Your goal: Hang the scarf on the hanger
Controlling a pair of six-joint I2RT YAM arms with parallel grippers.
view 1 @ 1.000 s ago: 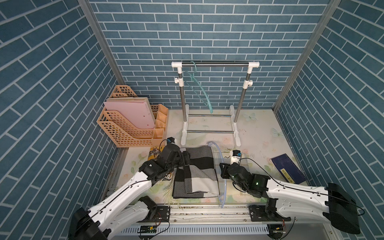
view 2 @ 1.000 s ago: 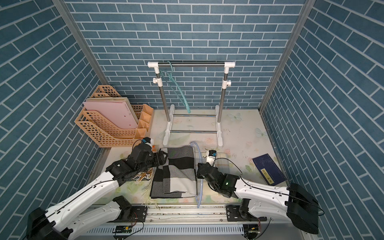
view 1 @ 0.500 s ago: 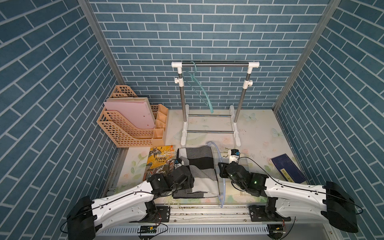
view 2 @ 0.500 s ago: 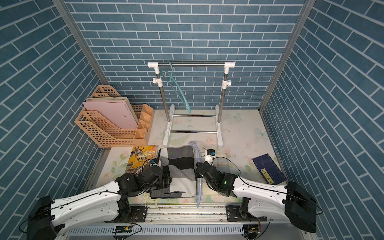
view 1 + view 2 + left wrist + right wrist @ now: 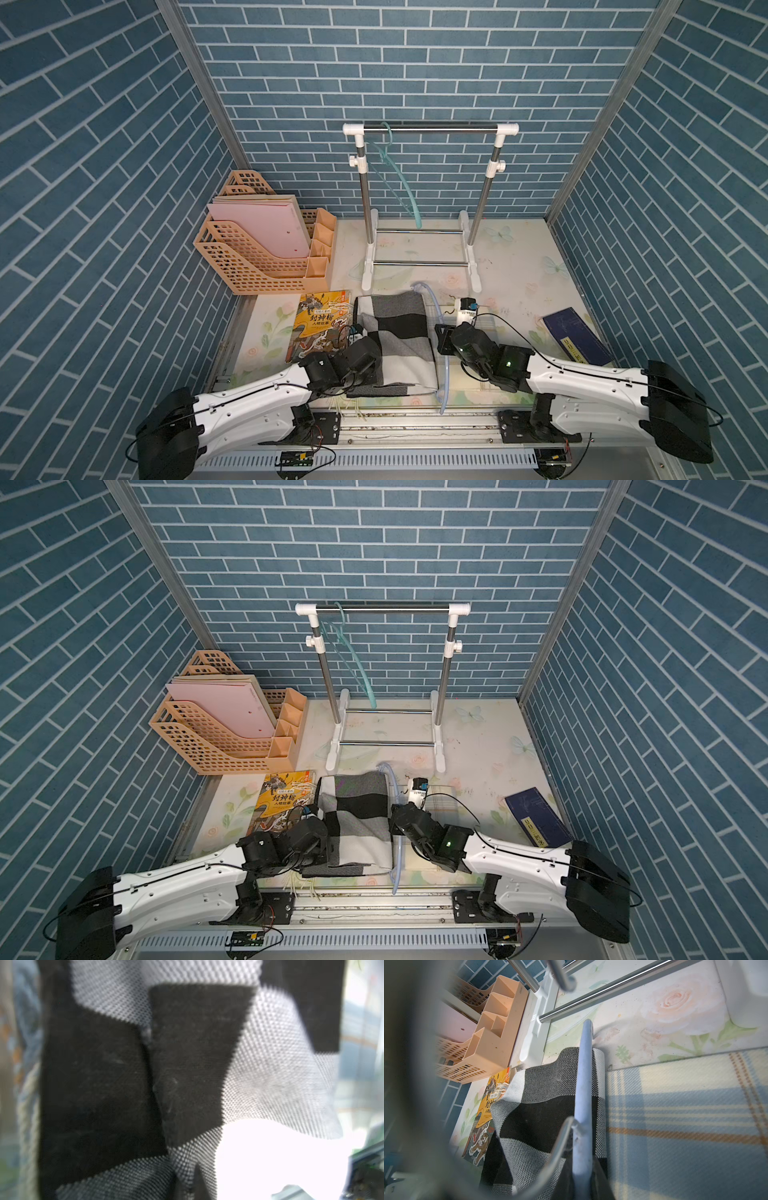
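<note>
The scarf [image 5: 395,332] [image 5: 357,812], checked in black, grey and white, lies folded at the front middle of the table. A pale blue hanger [image 5: 444,386] [image 5: 583,1084] runs along its right edge, and my right gripper [image 5: 441,345] [image 5: 581,1184] is shut on the hanger's bar. My left gripper [image 5: 376,368] [image 5: 328,845] is shut on the scarf's left edge near the front. In the left wrist view, scarf fabric [image 5: 270,1064] fills the picture and bunches at the gripper [image 5: 193,1188].
A white and steel clothes rack [image 5: 430,129] stands at the back, with a teal hanger [image 5: 399,183] on its bar. At back left is an orange file organiser [image 5: 266,249]. A yellow book [image 5: 320,328] lies left of the scarf, a dark blue book [image 5: 577,336] at the right.
My left arm has drawn back toward the front, uncovering the yellow book, and its jaws have shut on the scarf's left edge. The right arm has barely moved.
</note>
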